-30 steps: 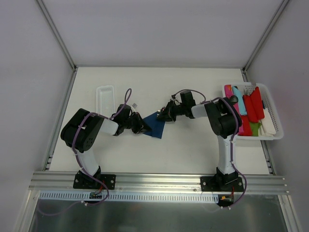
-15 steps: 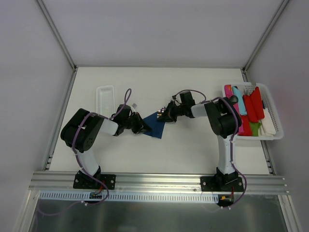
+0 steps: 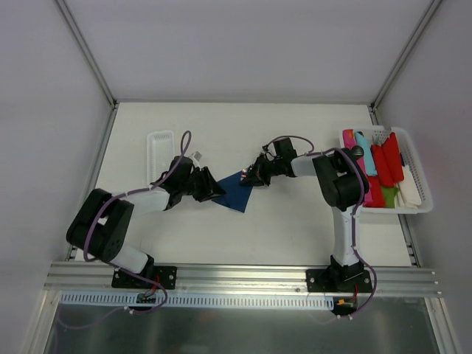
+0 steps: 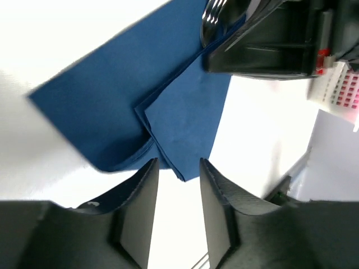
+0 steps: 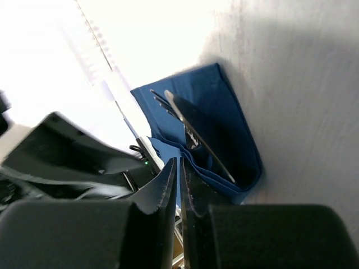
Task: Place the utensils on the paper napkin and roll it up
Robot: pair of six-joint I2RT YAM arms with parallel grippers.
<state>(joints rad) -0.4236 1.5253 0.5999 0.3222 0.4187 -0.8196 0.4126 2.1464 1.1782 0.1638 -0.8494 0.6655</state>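
The navy paper napkin (image 3: 237, 195) lies part-folded at the table's middle. In the right wrist view the napkin (image 5: 227, 120) forms a fold with the silver utensils (image 5: 205, 147) lying inside it. My right gripper (image 3: 252, 176) is at the napkin's far right corner; its jaws (image 5: 178, 165) are pressed together on a thin edge of the napkin. My left gripper (image 3: 212, 188) is open and empty just off the napkin's left edge. In the left wrist view the left gripper (image 4: 178, 182) faces the napkin (image 4: 112, 95), and the utensils (image 4: 212, 19) shine beside the right gripper.
A long white tray (image 3: 160, 151) lies at the back left. A white basket (image 3: 418, 193) with red, pink and turquoise plastic pieces (image 3: 383, 166) stands at the right edge. Metal frame posts stand at both sides.
My left arm has stretched out low, its elbow dropping to the left, and its gripper has drawn slightly back from the napkin. The right gripper and napkin have barely moved.
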